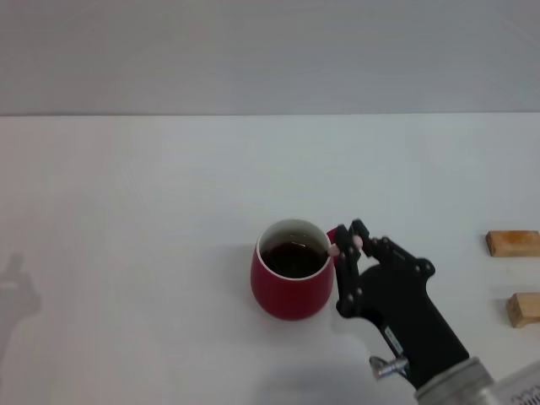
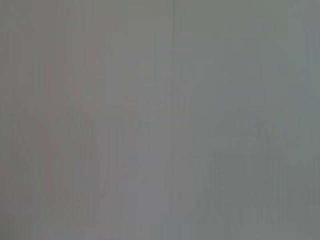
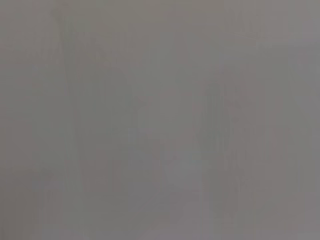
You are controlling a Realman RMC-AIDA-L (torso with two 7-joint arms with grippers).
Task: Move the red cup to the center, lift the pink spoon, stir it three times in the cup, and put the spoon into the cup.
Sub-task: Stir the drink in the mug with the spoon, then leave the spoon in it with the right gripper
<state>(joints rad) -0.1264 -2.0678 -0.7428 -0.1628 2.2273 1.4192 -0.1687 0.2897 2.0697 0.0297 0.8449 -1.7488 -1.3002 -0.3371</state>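
We see the red cup [image 1: 292, 283] standing upright near the middle of the white desk [image 1: 126, 253], dark liquid inside it. The right hand [image 1: 346, 245] reaches in from the lower right and sits just beside the cup's right rim, its fingers pinched narrowly on the small pink spoon [image 1: 334, 249], which is held up at the rim; its bowl is hidden from us. 2 tan wooden blocks [image 1: 512, 244] lie well apart at the right edge.
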